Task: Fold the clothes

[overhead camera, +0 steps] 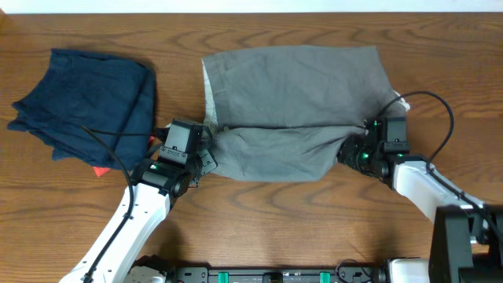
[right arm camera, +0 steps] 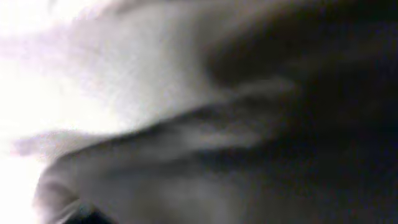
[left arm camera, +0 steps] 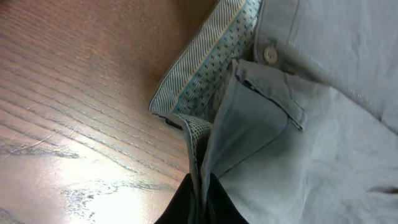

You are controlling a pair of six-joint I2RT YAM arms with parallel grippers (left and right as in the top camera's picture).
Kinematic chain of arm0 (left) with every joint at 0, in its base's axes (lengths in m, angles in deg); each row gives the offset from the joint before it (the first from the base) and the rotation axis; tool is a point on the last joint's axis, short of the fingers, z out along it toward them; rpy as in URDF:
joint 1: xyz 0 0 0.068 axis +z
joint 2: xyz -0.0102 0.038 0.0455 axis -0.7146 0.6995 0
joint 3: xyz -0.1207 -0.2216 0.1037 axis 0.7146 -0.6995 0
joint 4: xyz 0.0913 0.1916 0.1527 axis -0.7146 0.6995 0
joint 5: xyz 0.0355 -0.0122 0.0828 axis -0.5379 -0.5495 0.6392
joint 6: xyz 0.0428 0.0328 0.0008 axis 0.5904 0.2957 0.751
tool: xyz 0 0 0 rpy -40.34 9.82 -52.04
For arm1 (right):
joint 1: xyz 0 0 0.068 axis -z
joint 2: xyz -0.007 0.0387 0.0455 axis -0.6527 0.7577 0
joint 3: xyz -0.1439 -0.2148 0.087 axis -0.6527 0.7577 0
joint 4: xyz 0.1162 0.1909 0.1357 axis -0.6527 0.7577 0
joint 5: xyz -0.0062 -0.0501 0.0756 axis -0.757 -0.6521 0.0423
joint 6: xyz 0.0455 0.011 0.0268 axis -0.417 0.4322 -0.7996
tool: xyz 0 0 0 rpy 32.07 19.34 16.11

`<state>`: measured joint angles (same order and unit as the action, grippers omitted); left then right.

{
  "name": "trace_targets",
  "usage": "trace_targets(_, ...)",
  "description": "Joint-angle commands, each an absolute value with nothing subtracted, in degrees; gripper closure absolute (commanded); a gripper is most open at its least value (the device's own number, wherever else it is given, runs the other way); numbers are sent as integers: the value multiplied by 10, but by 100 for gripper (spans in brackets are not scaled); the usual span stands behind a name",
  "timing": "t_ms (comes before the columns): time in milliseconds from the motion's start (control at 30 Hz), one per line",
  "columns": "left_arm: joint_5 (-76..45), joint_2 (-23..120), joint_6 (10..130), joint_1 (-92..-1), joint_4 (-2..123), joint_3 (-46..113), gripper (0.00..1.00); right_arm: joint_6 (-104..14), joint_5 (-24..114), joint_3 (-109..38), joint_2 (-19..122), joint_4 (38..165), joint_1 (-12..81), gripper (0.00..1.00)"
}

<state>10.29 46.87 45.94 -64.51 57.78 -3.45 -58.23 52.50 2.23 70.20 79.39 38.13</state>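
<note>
The left gripper [left arm camera: 194, 200] pinches the waistband [left arm camera: 205, 87] of the grey shorts [overhead camera: 299, 86], limp, light cloth lying in the middle of the table [overhead camera: 259, 228] and best held by its corners, while the right gripper [overhead camera: 355, 153] sits at the far corner and I cannot tell its grip.

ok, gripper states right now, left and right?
Left gripper: shut on the grey shorts, at the waistband.
Right gripper: at the shorts' edge; its view is blurred, cannot tell.
</note>
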Motion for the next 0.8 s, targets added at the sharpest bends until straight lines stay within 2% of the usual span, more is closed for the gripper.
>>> trace_targets(0, 116, 470, 464, -642, 578, -30, 94, -592, 489, 50, 749, 798, 373, 73)
trace_targets(133, 116, 470, 464, -642, 578, -30, 94, -592, 473, 50, 749, 798, 373, 78)
trace_targets(167, 116, 470, 464, -642, 577, -30, 94, -592, 473, 50, 749, 798, 373, 82)
trace_targets(233, 116, 470, 464, -642, 577, -30, 94, -592, 473, 50, 749, 799, 373, 98)
trace_targets(433, 116, 468, 478, -642, 578, -30, 94, -594, 478, 33, 720, 868, 381, 99)
trace_targets(767, 114, 355, 501, -642, 698, -16, 94, -558, 475, -120, 538, 1213, 466, 99)
